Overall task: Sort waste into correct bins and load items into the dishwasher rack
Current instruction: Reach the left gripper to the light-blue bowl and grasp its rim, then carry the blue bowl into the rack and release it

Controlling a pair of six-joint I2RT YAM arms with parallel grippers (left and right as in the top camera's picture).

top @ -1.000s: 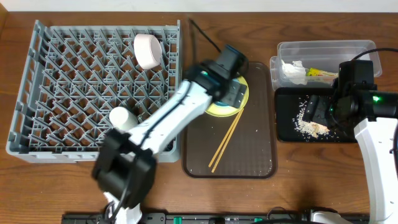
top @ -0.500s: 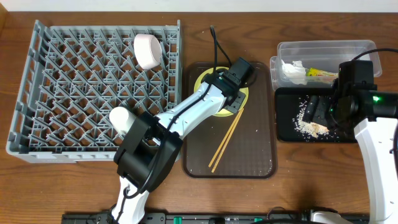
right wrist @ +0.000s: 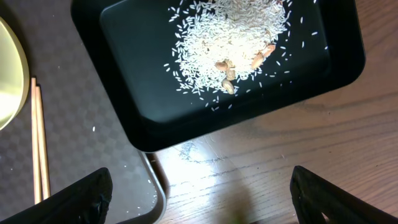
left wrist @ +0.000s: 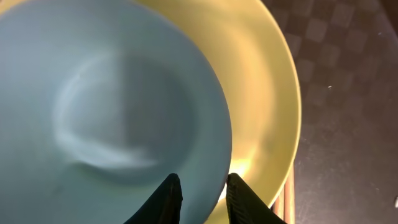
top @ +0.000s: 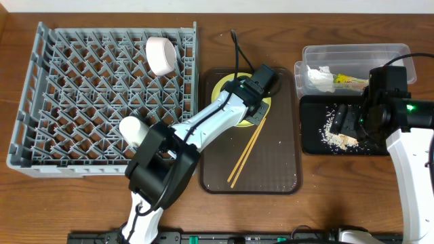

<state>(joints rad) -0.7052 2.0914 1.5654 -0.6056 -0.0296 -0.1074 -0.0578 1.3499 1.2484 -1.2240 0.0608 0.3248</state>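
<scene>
My left gripper [left wrist: 202,190] is closing on the near rim of the light blue bowl [left wrist: 112,106], one finger inside and one outside. The bowl sits on the yellow plate [left wrist: 264,112] on the brown tray. From overhead the left gripper [top: 254,108] covers the bowl, and only the plate's edge [top: 220,88] shows. Wooden chopsticks [top: 245,154] lie beside the plate. My right gripper [right wrist: 199,199] hangs open and empty above the near edge of the black tray [right wrist: 124,106], which holds rice scraps [right wrist: 230,37]. The grey rack [top: 81,88] holds a white bowl [top: 161,55] and a white cup [top: 133,129].
The clear tub [top: 380,53] at the back right holds white tissue [top: 320,78] and a yellow-green wrapper [top: 349,81]. The brown serving tray [top: 271,169] lies between the rack and the bins. A black cable [top: 236,47] runs behind it.
The left arm has lowered over the plate, and its jaws have narrowed from wide open down onto the blue bowl's rim. The right arm has stayed still.
</scene>
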